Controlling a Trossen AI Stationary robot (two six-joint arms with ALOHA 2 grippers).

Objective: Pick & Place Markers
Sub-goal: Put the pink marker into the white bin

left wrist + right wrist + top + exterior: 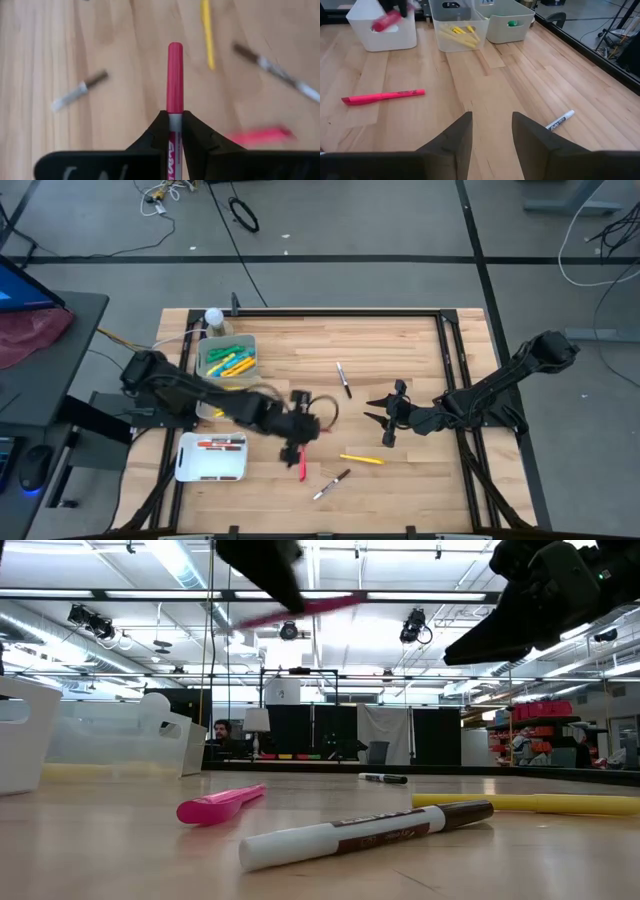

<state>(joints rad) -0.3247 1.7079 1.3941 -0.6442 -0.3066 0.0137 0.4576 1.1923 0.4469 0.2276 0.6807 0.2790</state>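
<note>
Overhead, the left gripper (291, 442) sits near the table's middle, clenched on a red marker (301, 468) that pokes out to the right. The right gripper (383, 417) waits to its right, fingers spread with nothing between them. At the table's left side stand a green bin (227, 358) with green and yellow markers, a clear bin (208, 409) partly hidden by the left arm, and a white bin (211, 457) holding red ones. Loose on the wooden table (400, 350) lie a yellow marker (361, 459), a white marker with a dark end (331, 484) near the front, and another white, dark-ended marker (343, 378) farther back.

From table height, the red marker (300, 609) hangs blurred in the air under the left gripper (268, 568), clear of the tabletop. A pink highlighter (220, 804) and the white marker (365, 831) lie close by, the yellow marker (530, 802) to the right, and the right gripper (530, 600) hovers high at the right.

In the left wrist view, the two dark fingers (155, 132) pinch the red marker (174, 80), its capped end pointing forward above the wood.

In the right wrist view, the fingers (455, 137) stand apart over bare table, the pink highlighter (382, 96) and a white marker (560, 120) on either side, the three bins beyond.
</note>
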